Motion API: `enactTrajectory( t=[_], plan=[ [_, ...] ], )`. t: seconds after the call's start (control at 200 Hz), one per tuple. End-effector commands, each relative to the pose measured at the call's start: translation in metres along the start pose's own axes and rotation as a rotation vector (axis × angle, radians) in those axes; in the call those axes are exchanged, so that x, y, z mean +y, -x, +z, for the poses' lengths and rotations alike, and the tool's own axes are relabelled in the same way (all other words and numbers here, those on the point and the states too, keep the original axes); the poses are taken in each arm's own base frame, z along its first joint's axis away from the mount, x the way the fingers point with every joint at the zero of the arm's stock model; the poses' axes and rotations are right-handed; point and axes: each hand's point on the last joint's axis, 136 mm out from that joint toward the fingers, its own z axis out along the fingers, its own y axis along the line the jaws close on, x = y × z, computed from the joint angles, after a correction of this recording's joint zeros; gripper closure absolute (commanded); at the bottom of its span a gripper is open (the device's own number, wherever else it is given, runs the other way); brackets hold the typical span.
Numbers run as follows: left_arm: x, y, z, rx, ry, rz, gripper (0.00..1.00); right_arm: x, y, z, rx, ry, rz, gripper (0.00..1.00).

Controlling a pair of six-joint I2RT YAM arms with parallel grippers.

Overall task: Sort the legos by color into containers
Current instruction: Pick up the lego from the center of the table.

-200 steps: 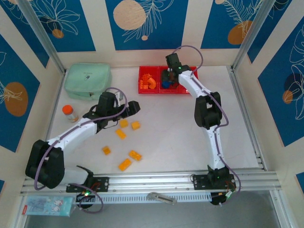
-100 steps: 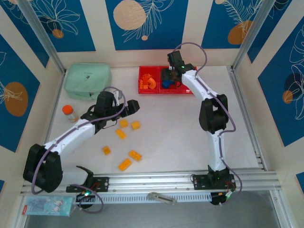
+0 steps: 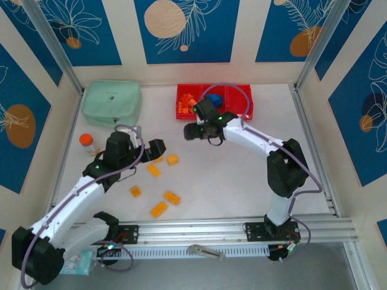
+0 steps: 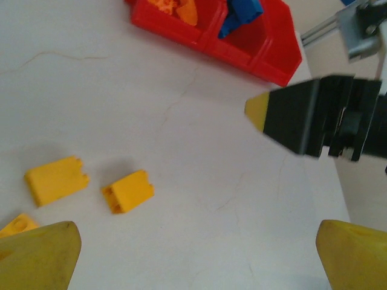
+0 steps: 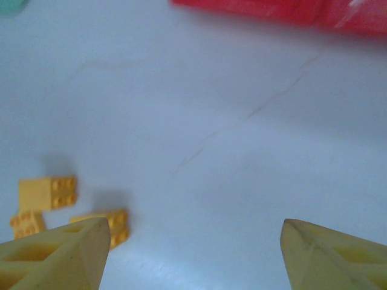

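Containers (image 3: 242,113), red, at far side of table (image 3: 242,175): orange legos (image 3: 187,103) in left bin, blue legos (image 3: 213,99) in middle bin. Right gripper (image 5: 193,257) spread wide, nothing between fingers (image 5: 54,254), hanging over bare table just in front of tray. Left gripper (image 4: 196,260) likewise agape and empty, over yellow legos (image 4: 127,190) lying loose, well apart from tray. Top view: several yellow pieces scattered between the arms. Left wrist view: right gripper's dark, yellow-tipped finger side-on. Right wrist view: three yellow bricks by its left finger.
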Motion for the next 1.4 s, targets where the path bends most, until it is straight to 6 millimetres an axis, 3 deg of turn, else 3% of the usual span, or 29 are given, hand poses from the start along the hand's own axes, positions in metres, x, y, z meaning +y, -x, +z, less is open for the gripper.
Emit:
enactTrajectory(
  t=[0.0, 0.15, 0.35, 0.67, 0.86, 1.11, 1.395],
  plan=[
    [0.025, -0.017, -0.013, 0.006, 0.091, -0.021, 0.01, 0.034, -0.032, 0.01, 0.058, 0.069, -0.006, 0.23],
    [0.039, -0.025, -0.03, -0.03, 0.129, -0.048, 0.01, 0.072, -0.061, 0.031, 0.115, 0.112, -0.075, 0.19],
    [0.052, -0.03, -0.044, -0.065, 0.172, -0.064, 0.01, 0.092, -0.077, 0.058, 0.151, 0.08, -0.133, 0.18],
    [0.054, -0.03, -0.042, -0.07, 0.175, -0.076, 0.01, 0.085, -0.073, 0.097, 0.153, -0.029, -0.199, 0.21],
    [0.053, -0.029, -0.037, -0.07, 0.164, -0.084, 0.01, 0.081, -0.07, 0.109, 0.15, -0.054, -0.219, 0.35],
    [0.05, -0.029, -0.034, -0.058, 0.153, -0.082, 0.01, 0.079, -0.066, 0.102, 0.146, -0.051, -0.211, 0.55],
    [0.035, -0.022, -0.03, -0.048, 0.104, -0.069, 0.01, 0.068, -0.041, 0.06, 0.076, 0.007, -0.128, 0.67]
  ],
)
